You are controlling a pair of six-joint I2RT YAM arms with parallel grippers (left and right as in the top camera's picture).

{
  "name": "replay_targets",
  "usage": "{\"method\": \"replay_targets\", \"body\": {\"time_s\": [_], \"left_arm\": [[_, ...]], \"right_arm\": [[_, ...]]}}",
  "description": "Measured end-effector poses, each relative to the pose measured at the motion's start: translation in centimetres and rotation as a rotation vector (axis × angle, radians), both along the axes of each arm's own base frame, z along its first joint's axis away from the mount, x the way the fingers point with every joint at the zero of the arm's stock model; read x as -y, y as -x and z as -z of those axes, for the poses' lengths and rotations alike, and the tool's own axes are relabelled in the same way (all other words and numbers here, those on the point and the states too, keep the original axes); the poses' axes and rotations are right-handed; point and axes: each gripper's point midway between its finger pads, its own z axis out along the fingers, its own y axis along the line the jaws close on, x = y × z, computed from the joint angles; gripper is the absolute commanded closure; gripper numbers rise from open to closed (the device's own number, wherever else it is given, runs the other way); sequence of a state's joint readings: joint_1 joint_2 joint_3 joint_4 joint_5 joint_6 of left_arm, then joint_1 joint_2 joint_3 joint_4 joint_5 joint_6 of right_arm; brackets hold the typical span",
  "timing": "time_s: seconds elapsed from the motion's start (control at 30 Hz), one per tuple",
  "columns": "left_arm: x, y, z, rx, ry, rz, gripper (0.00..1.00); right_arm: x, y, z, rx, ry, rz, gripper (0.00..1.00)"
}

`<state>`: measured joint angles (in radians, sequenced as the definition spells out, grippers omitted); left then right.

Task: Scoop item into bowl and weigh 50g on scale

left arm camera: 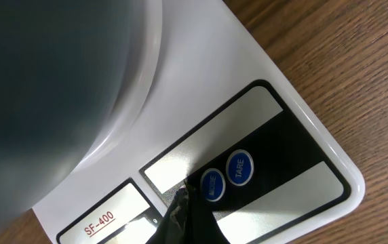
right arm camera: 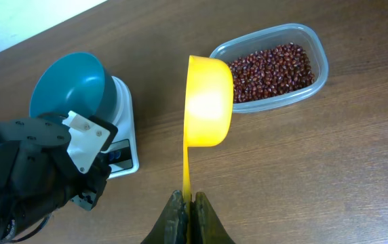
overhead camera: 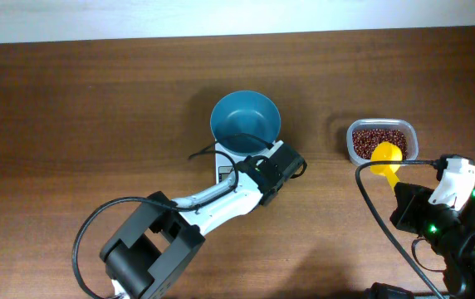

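The teal bowl [overhead camera: 245, 122] stands on the white scale [left arm camera: 207, 81], and no beans show inside it. My left gripper [left arm camera: 182, 198] is shut and empty. Its tip rests on the scale's front panel, right beside the blue MODE button [left arm camera: 212, 185]. In the overhead view the left gripper [overhead camera: 250, 170] covers most of the scale. The dark red-brown beans [right arm camera: 272, 64] fill a clear container [overhead camera: 381, 139] on the right. My right gripper [right arm camera: 188, 203] is shut on the thin handle of a yellow scoop [right arm camera: 209, 102], held up by the near edge of the container.
A blue TARE button [left arm camera: 239, 167] sits next to the MODE button. Black cables loop from the left arm [overhead camera: 188, 208] and across the right arm [overhead camera: 445, 216]. The table's far edge meets a pale wall [overhead camera: 221, 17].
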<state>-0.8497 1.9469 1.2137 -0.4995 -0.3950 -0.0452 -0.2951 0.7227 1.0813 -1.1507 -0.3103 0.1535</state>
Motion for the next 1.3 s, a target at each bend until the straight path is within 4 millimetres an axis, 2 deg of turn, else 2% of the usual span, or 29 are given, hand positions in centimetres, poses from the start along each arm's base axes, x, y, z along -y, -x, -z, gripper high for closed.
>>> {"method": "replay_targets", "body": {"time_s": [0.3,0.43,0.53,0.7,0.97,1.1,1.13,1.2,1.3], "left_arm": [[0.1,0.1,0.0,0.000,-0.002,0.003,1.00],[-0.1,1.0,-0.2,-0.030,-0.032,0.016,1.00],[-0.1,1.8,-1.0,-0.036,-0.038,0.032,1.00],[-0.2,2.8,-5.8,0.004,0.013,0.050,1.00],[-2.3,4.2,-14.7,0.106,0.162,0.006,1.00],[-5.3,3.1,-18.2,0.175,0.253,-0.111,1.00],[-7.0,2.2,-19.2,0.205,0.283,-0.184,1.00],[-9.6,1.1,-20.4,0.241,0.317,-0.288,0.94],[-13.6,0.0,-21.0,0.269,0.335,-0.447,0.87]], "right_arm": [[0.0,-0.1,-0.1,0.006,0.001,0.000,0.96],[0.0,-0.2,-0.2,0.009,0.003,0.000,0.96],[0.1,-0.3,-0.3,0.017,0.005,0.000,0.96],[0.1,-0.5,-0.5,0.029,0.008,0.001,0.96],[0.2,-0.6,-0.6,0.035,0.010,0.001,0.96],[0.2,-0.6,-0.6,0.034,0.010,0.000,0.96],[0.1,-0.5,-0.5,0.029,0.008,-0.001,0.96],[0.0,-0.5,-0.2,0.014,0.004,-0.007,0.96],[-0.2,-0.8,0.7,-0.037,-0.019,-0.019,0.96]]}}
